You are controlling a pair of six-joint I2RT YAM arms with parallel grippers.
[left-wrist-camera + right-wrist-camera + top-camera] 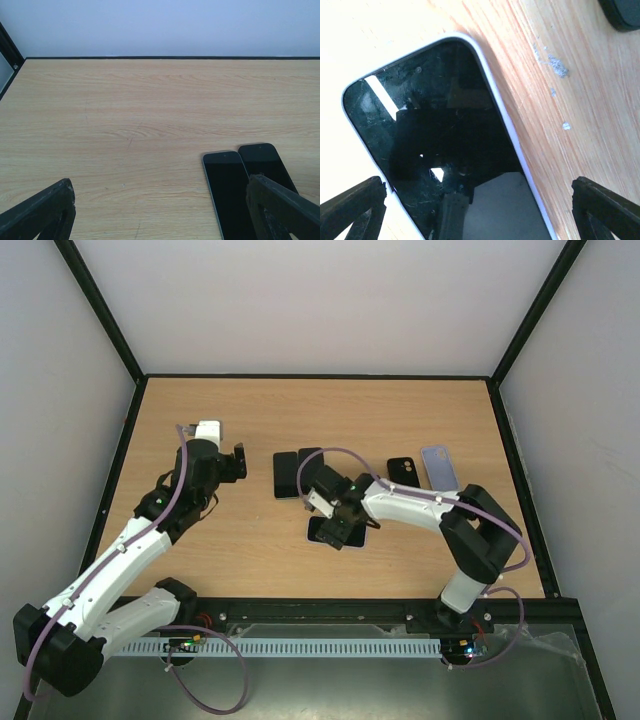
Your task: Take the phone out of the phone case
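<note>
The right pincer (477,192) hangs with its two black fingers (355,207) spread wide. They sit at the lower left and lower right corners of the right wrist view, gripping nothing. Between and beyond them lies the black glass-fronted phone (435,140), running up to the upper left of that view. It is still seated in its pale lilac-white case (496,102), and only the case's thin rim shows around the screen. Both lie flat on the light wooden table (570,75).

In the overhead view this is the middle of the table. The left pincer (238,462), also spread and empty, is further to the left.

To do this step well, the right fingers should come down squarely astride the phone's long sides. A corner of the rim should then be peeled back rather than squeezing the glass. The left pincer will probably have to pin or pull the case as the phone comes free.
</note>
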